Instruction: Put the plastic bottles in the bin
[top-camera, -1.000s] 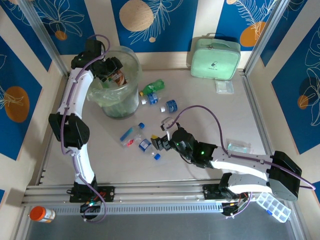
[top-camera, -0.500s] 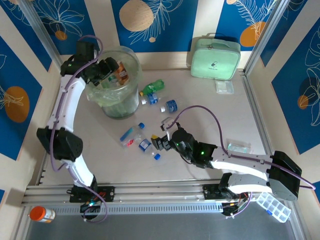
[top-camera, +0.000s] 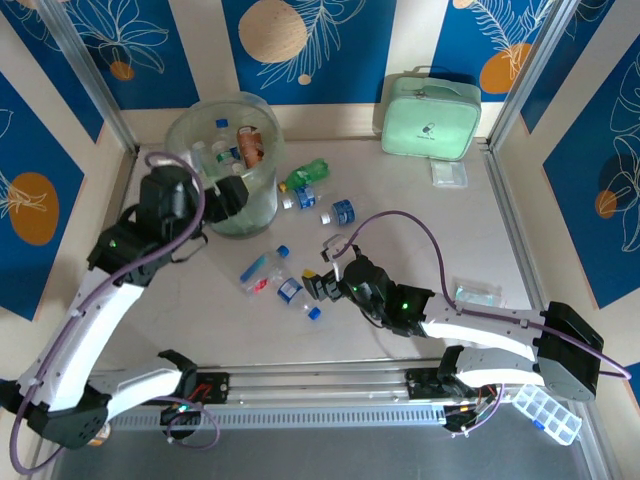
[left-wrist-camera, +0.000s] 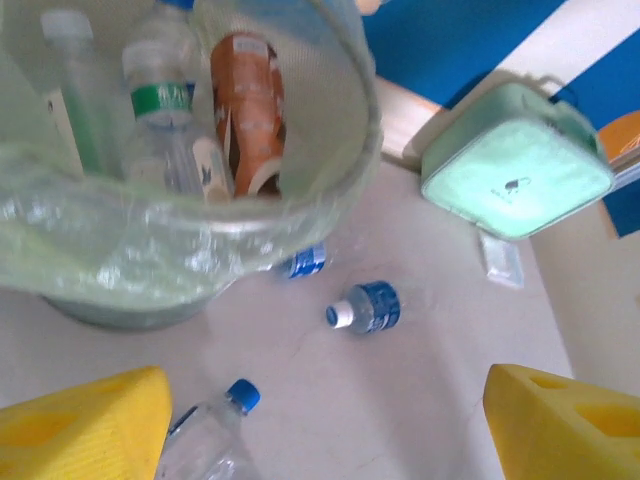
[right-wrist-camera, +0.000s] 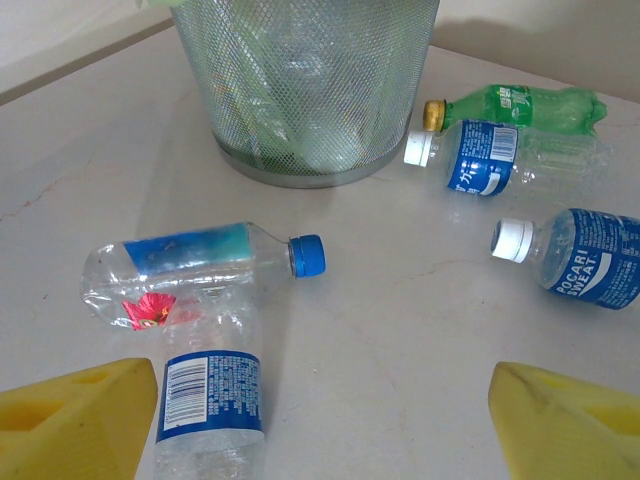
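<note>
The bin (top-camera: 205, 120) stands at the far left with several plastic bottles in it, among them a brown-labelled one (left-wrist-camera: 248, 110) and a green-labelled one (left-wrist-camera: 160, 100). My left gripper (top-camera: 228, 197) hangs open and empty just in front of the bin; its yellow fingers (left-wrist-camera: 80, 425) stand far apart. Loose on the table lie a green bottle (top-camera: 305, 174), a blue-labelled bottle (right-wrist-camera: 490, 158), a Pocari Sweat bottle (right-wrist-camera: 580, 255), a crushed clear bottle (right-wrist-camera: 190, 265) and another blue-labelled bottle (right-wrist-camera: 210, 405). My right gripper (top-camera: 318, 283) is open low over the table, that last bottle beside its left finger.
A mint green zipped case (top-camera: 430, 117) stands at the back right, with a small clear packet (top-camera: 449, 173) in front of it. A clear packet (top-camera: 478, 295) lies by the right arm. A compartment box (top-camera: 545, 410) sits at the near right. The blue-labelled bottle near the right gripper has a blue cap.
My left arm has pulled back from over the bin toward the near left. The brown-labelled bottle it held there now lies in the bin. The right arm has not moved.
</note>
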